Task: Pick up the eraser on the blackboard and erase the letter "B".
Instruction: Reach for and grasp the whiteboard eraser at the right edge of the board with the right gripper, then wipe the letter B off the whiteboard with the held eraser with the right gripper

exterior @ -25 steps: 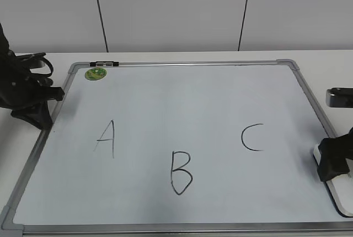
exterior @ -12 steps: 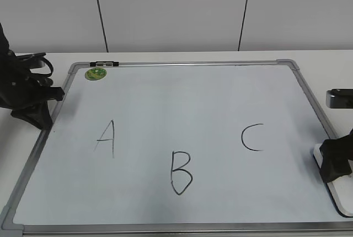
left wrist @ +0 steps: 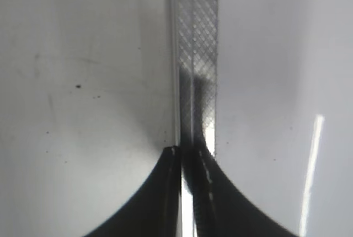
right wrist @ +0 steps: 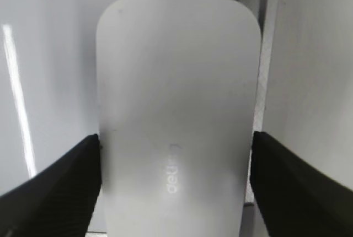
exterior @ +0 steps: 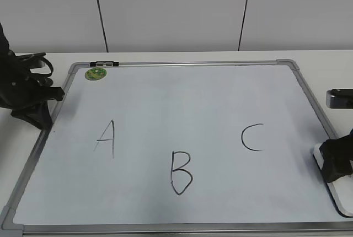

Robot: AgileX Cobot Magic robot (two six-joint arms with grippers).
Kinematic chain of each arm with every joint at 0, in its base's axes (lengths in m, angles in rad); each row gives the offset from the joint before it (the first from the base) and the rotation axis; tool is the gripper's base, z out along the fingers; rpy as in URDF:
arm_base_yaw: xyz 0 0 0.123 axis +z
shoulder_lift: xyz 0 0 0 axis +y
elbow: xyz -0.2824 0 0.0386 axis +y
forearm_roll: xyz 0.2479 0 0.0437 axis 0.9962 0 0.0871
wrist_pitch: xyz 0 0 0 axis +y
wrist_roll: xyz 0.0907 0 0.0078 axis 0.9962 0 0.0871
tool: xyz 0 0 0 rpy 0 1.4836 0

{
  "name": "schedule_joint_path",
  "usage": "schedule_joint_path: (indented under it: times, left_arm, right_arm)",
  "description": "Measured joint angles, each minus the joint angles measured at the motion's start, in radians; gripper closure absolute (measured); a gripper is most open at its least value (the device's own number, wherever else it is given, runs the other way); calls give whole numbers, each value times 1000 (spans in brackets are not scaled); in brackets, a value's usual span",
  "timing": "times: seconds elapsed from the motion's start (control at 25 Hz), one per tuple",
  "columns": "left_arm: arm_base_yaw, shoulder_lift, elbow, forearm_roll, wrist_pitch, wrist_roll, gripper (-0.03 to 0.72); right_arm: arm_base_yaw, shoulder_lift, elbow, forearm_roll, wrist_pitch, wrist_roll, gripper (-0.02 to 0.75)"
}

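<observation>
The eraser [right wrist: 176,116] is smooth white plastic with a soft sheen. The blackboard [exterior: 182,104] is glossy white, framed in brushed grey metal. Black gripper pads [right wrist: 49,187] look ribbed, possibly rubber.

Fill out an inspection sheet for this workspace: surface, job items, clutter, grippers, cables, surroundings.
Surface: white table, mostly covered by the blackboard.
Job's things: letter "B" unerased, low at centre; eraser lying at the board's right edge.
Clutter: green magnet and a small black item at the top left; letters A and C.
Grippers: right gripper straddling the eraser, fingers at its sides; left gripper shut over the board frame.
Cables: nothing seen.
Surroundings: white panelled wall.
</observation>
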Motion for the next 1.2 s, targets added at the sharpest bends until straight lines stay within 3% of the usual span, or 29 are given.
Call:
schedule_joint_path:
  times: [0.32,0.56,1.2]
  left_arm:
    - [0,0,0,0,0,0,661]
    - [0,0,0,0,0,0,661]
    - [0,0,0,0,0,0,661]
  right_arm:
    - [0,0,0,2,4,1,211]
    - [0,0,-4,2,15,1,213]
    - [19,9,-243,2,286,2,213]
